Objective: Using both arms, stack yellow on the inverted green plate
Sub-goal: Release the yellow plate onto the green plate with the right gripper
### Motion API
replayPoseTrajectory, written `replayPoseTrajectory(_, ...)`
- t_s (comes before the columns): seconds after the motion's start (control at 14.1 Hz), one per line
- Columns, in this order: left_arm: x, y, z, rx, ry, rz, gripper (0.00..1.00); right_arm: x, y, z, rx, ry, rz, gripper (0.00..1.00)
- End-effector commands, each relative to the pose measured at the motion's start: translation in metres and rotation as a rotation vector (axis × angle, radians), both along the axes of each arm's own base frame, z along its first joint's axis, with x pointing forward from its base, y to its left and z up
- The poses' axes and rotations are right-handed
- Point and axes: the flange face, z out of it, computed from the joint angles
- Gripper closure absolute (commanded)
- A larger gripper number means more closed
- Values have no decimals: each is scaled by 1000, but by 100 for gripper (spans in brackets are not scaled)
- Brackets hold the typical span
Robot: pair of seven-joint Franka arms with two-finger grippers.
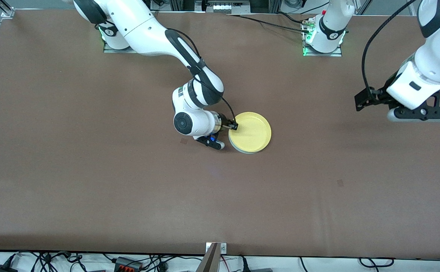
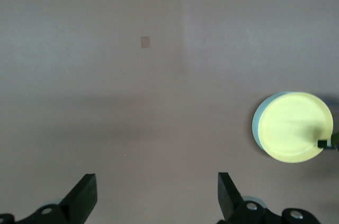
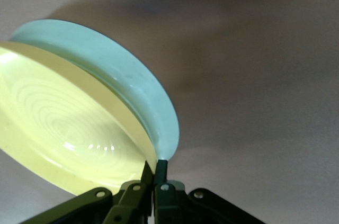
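Observation:
The yellow plate (image 1: pixel 250 130) lies upright on the pale green plate (image 1: pixel 248 152) in the middle of the table; only a thin crescent of green shows under it. My right gripper (image 1: pixel 235 125) is low at the yellow plate's rim on the side toward the right arm's end. It is shut on that rim, one finger inside the plate. In the right wrist view the gripper (image 3: pixel 153 168) pinches the yellow plate (image 3: pixel 63 123) over the green plate (image 3: pixel 116 75). My left gripper (image 1: pixel 422 113) hangs open and empty over bare table at the left arm's end, and it shows the same way in the left wrist view (image 2: pixel 156 197). That view also shows the yellow plate (image 2: pixel 294 127) and the green plate (image 2: pixel 258 123) far off.
The brown table carries small tape patches (image 1: pixel 340 183) (image 1: pixel 183 141). The arm bases (image 1: pixel 322 39) stand along the table's edge farthest from the front camera. A metal post (image 1: pixel 212 257) stands at the edge nearest that camera.

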Motion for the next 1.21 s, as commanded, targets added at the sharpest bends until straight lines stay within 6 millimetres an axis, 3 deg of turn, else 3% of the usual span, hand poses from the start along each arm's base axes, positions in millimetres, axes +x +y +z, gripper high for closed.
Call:
replayPoseTrajectory(0.0, 7, 3, 8, -51, 1, -10, 0, -7, 2, 6, 2, 18, -5, 100)
replayPoseTrajectory(0.14, 12, 23, 8, -91, -17, -97, 0, -7, 1, 5, 1, 18, -5, 100)
replayPoseTrajectory(0.21, 13, 24, 6, -91, -22, -105, 0, -6, 1, 7, 4, 16, -4, 90)
replayPoseTrajectory(0.36, 12, 25, 8, -88, -27, -102, 0, -2, 1, 18, -1, -11, 5, 0)
replayPoseTrajectory(0.64, 11, 49, 11, -88, -29, -67, 0, 29, -18, 86, 3, -133, 6, 0)
replayPoseTrajectory(0.78, 8, 55, 13, -88, -31, -64, 0, 51, -52, 130, -31, -182, 14, 0)
replayPoseTrajectory(0.85, -7, 53, 22, -74, -41, -67, 0, 64, -76, 152, -70, -181, 38, 0)
replayPoseTrajectory(1.0, -34, 51, 17, -61, -79, -69, 0, 77, -111, 191, -158, -207, 122, 0)
replayPoseTrajectory(1.14, -40, 57, 14, -61, -85, -84, 0, 88, -158, 232, -235, -256, 174, 0)
